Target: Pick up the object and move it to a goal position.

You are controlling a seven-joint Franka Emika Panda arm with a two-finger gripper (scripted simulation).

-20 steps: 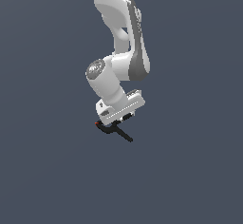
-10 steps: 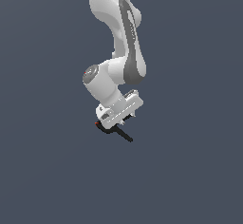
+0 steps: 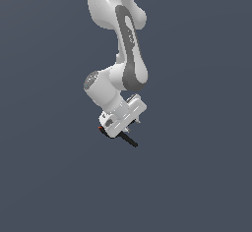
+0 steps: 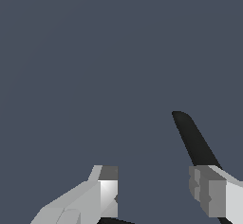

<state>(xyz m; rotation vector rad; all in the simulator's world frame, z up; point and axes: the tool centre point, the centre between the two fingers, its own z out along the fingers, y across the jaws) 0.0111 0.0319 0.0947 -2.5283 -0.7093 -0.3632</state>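
The object [image 3: 130, 141] is a small black clamp with a tiny red tip, lying just under the white gripper [image 3: 120, 130] in the exterior view. One thin handle sticks out toward the exterior view's right, and the red tip peeks out on the left. In the wrist view the gripper [image 4: 152, 186] is open, its two pale fingers [image 4: 105, 190] wide apart. The object's black handle [image 4: 191, 138] runs out from behind one finger, and a sliver of black shows low between the fingers. The rest of the clamp is hidden by the hand.
A plain dark grey-blue surface [image 3: 197, 187] fills the view on all sides of the arm. No other objects or edges show.
The arm has come down and bent further, bringing the gripper from slightly above the clamp to right over it. The clamp has not moved.
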